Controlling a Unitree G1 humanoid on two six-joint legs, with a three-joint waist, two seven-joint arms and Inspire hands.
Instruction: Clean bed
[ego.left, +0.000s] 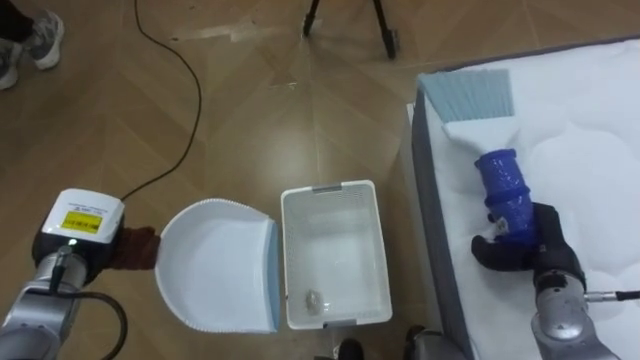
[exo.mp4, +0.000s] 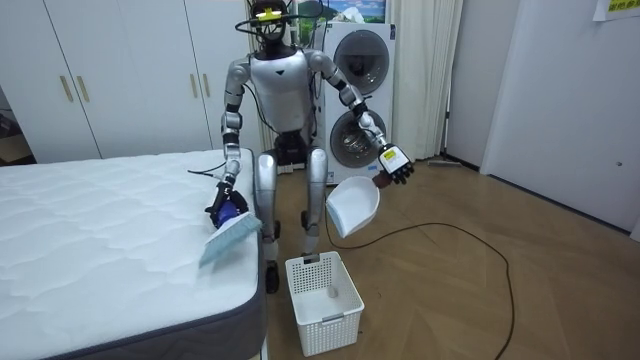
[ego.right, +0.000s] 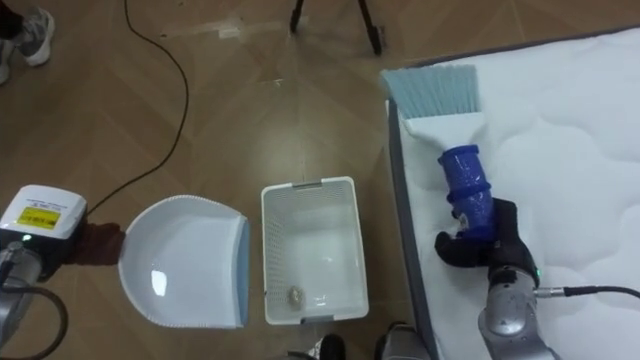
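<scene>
My right hand is shut on the blue handle of a brush. The brush lies on the white bed, and its pale blue bristles reach the mattress corner. My left hand is shut on the handle of a white dustpan, held out over the floor left of a white basket. A small crumpled scrap lies inside the basket. I stand at the bed's corner.
A black cable runs across the wooden floor to my left. Tripod legs stand ahead, and a person's shoe shows at the far left. Stacked washing machines and wardrobes stand behind me.
</scene>
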